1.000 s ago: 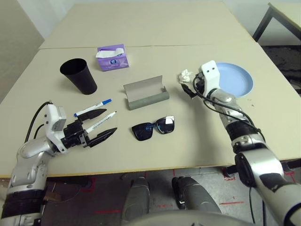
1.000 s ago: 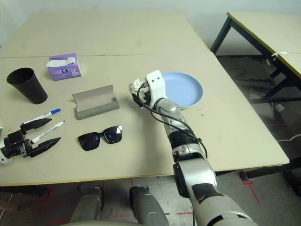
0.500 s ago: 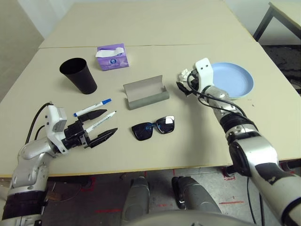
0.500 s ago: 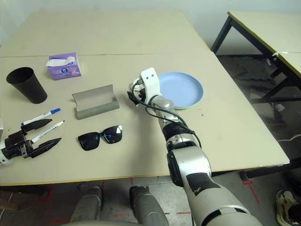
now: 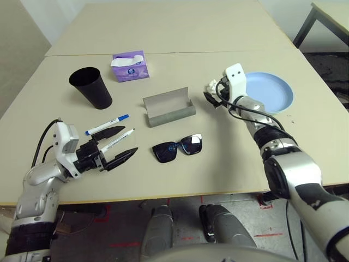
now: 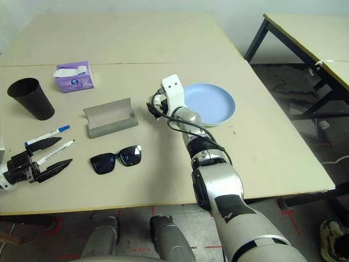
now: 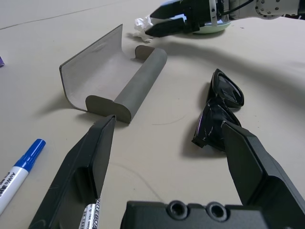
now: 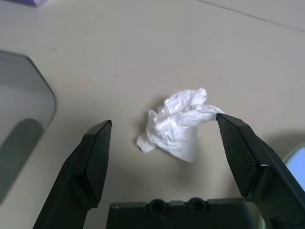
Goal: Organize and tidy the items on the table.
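A crumpled white tissue lies on the table just left of the pale blue plate. My right gripper is open, and its two fingers stand either side of the tissue without touching it. At the front left my left gripper is open and low over the table, pointing at the black sunglasses. Two white pens lie by its fingers; the nearer one runs between them. The grey glasses case lies open in the middle. A black cup stands at the back left.
A purple tissue box sits behind the case near the table's seam. A separate beige table with black legs stands off to the right. Bare tabletop stretches beyond the seam and along the front right.
My right gripper has moved left from beside the plate's rim to the tissue and now straddles it. The left arm and the other items have not moved.
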